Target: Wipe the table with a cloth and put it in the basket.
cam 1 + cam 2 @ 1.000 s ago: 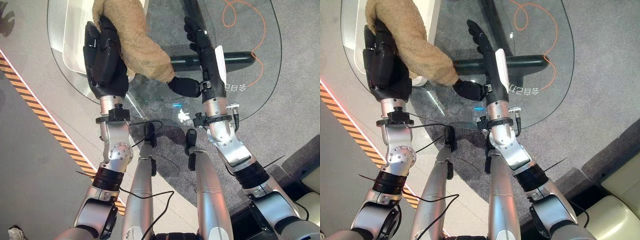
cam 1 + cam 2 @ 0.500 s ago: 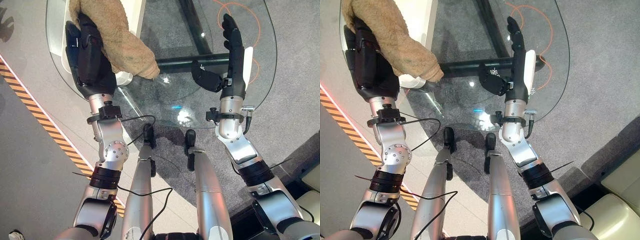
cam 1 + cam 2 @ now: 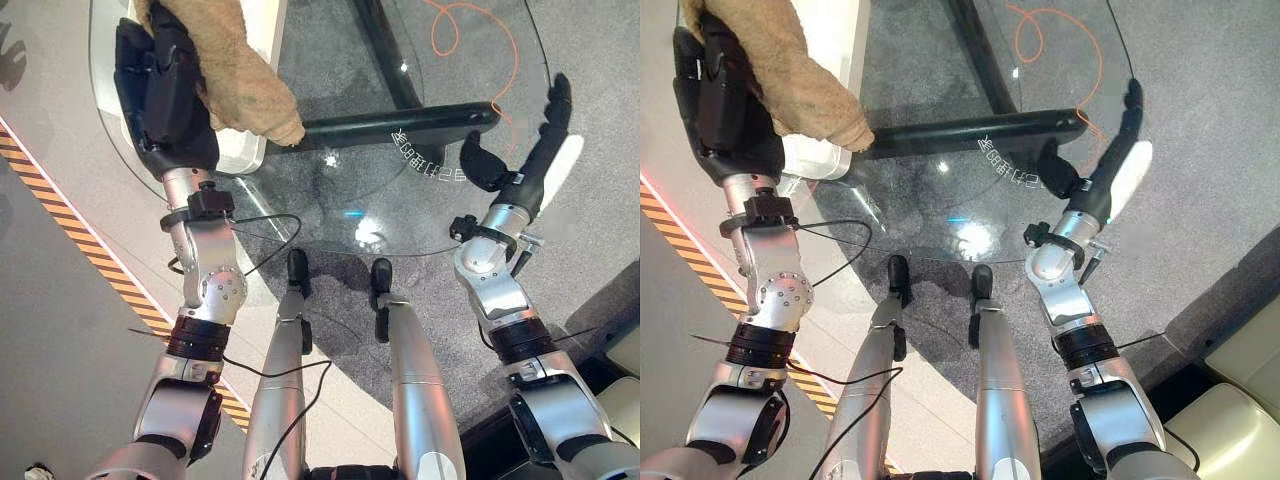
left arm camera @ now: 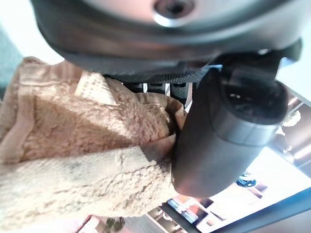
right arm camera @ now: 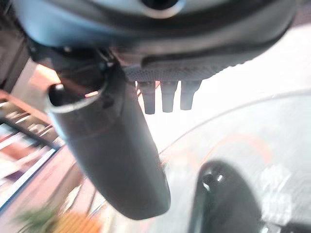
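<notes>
The cloth (image 3: pixel 235 70), a tan fleecy towel, sits bunched in our left hand (image 3: pixel 165 95), over the far left part of the glass table (image 3: pixel 420 215). In the left wrist view the thumb and fingers curl round a thick fold of it, so we read that hand as clamped on the cloth. A loose tail hangs out from the hand toward the middle of the table, its end near the dark bar of the table's base (image 3: pixel 400 125), which shows through the glass.

Just beyond the cloth, on the far left part of the table, stands a white container (image 3: pixel 245 150). We think this may be the basket, but the cloth and hand cover most of it, so we cannot be sure.

Our right hand (image 3: pixel 535 150) is out by the table's right edge, well apart from the cloth. Its fingers are straight and it holds nothing.

An orange cord (image 3: pixel 470 30) loops on the glass table top, and a striped warning tape (image 3: pixel 80 240) runs along the floor to our left.

We judge the wiping to be at or near its end, with the cloth lifted or nearly lifted toward the left side, and the deposit not yet done. The next move calls for carrying the cloth over the container's opening, keeping the hanging tail inside its rim, and only then loosening the fingers.
</notes>
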